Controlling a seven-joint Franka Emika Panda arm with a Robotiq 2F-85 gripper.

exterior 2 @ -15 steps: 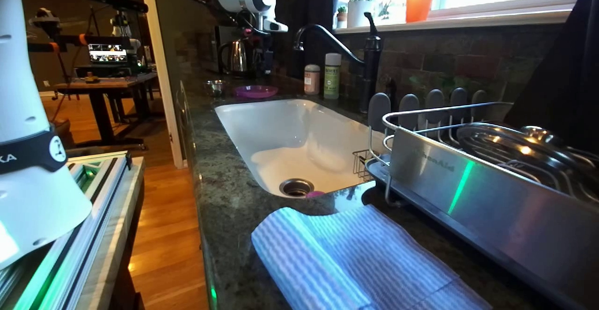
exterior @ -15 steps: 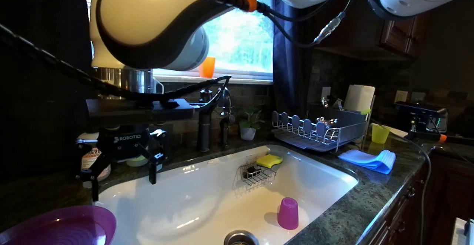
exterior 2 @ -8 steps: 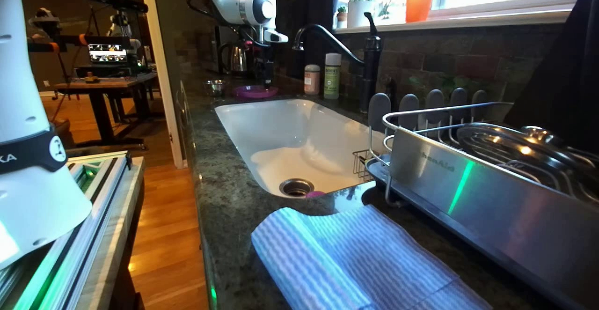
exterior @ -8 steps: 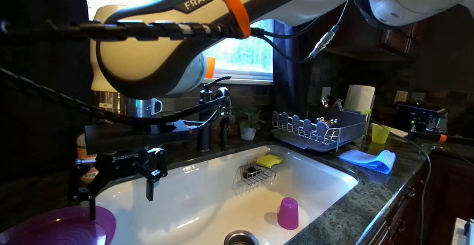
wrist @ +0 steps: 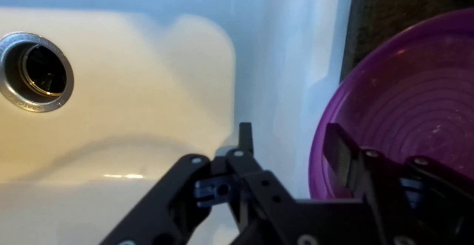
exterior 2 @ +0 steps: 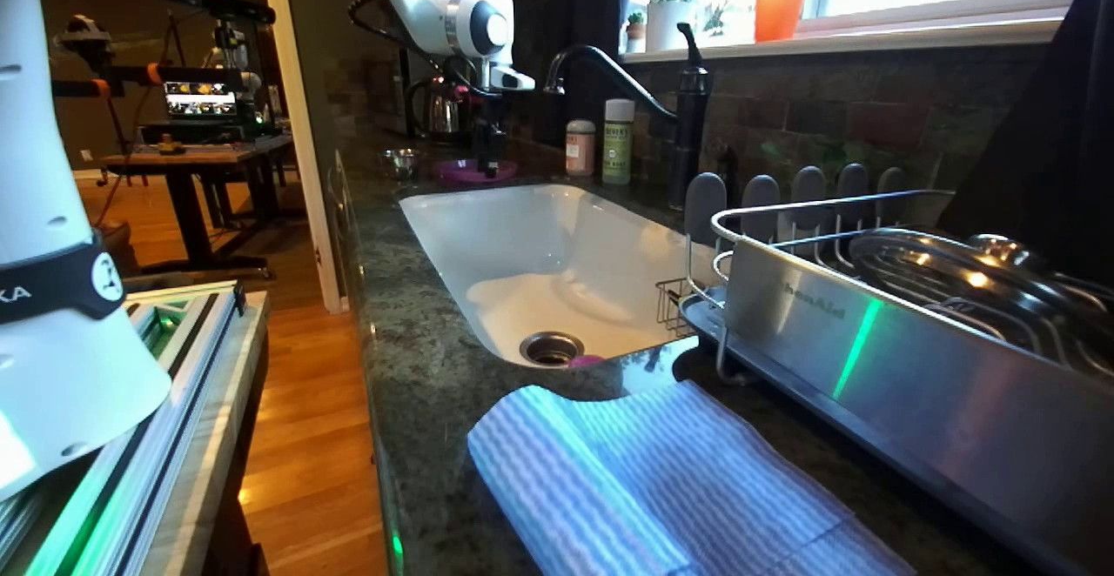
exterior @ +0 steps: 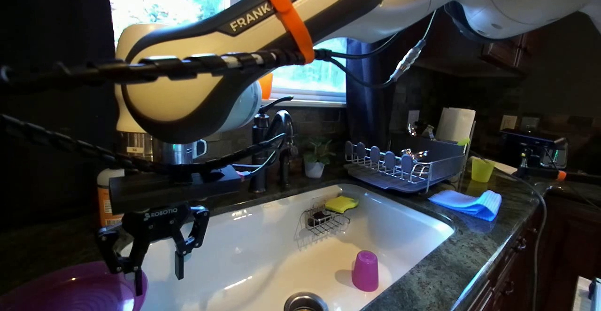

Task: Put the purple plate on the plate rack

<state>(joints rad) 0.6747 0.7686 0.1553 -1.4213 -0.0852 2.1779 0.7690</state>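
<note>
The purple plate lies flat on the counter at the sink's edge. It also shows in an exterior view and in the wrist view. My gripper is partly open and empty at the plate's sink-side rim. In the wrist view the gripper has one finger over the inside of the plate and the other over the sink wall, with the rim between them. Whether a finger touches the plate I cannot tell. The plate rack stands across the sink and holds metal cookware; it also shows in an exterior view.
The white sink holds a small purple cup and a wire caddy with a yellow sponge. The dark faucet and soap bottles stand behind it. A blue cloth lies near the rack.
My gripper has come down and moved slightly toward the sink, from above the plate's level to the plate's rim. It has begun to close. The plate has not moved.
</note>
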